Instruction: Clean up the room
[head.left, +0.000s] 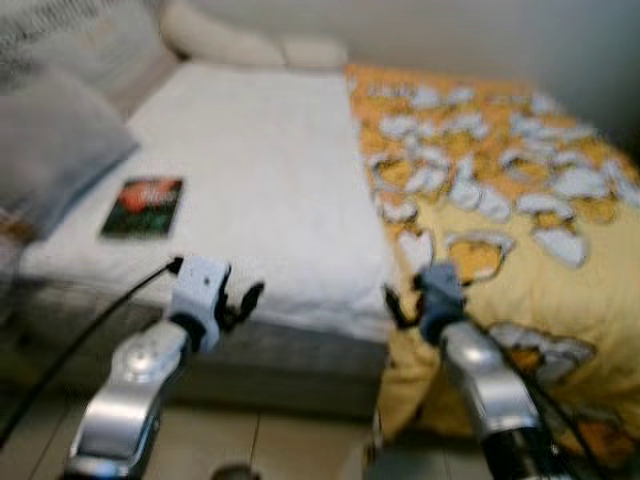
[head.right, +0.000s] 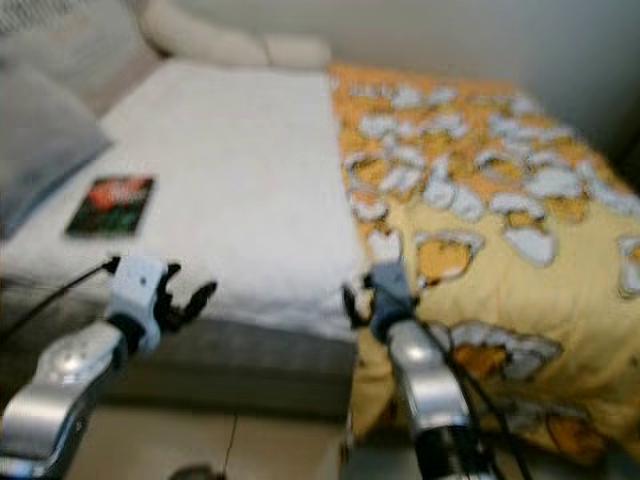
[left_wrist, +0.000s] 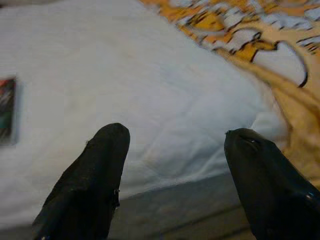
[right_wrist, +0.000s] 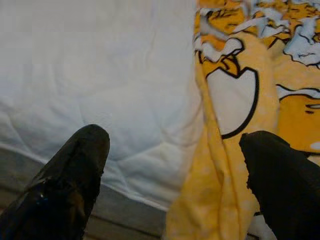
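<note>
A bed with a white mattress cover (head.left: 260, 180) stands before me. A yellow blanket (head.left: 500, 200) with a cartoon print covers its right half and hangs over the front edge. A dark book (head.left: 143, 207) lies on the white part at the left. My left gripper (head.left: 240, 300) is held open in front of the bed's front edge, with nothing between its fingers (left_wrist: 95, 170). My right gripper (head.left: 405, 305) is open too, right at the blanket's hanging edge (right_wrist: 215, 165), where yellow meets white.
A grey pillow (head.left: 50, 160) and a patterned cushion (head.left: 70, 40) lie at the bed's left. White pillows (head.left: 250, 45) sit at the head by the wall. The grey bed base (head.left: 290, 365) and tiled floor (head.left: 280, 440) are below my arms.
</note>
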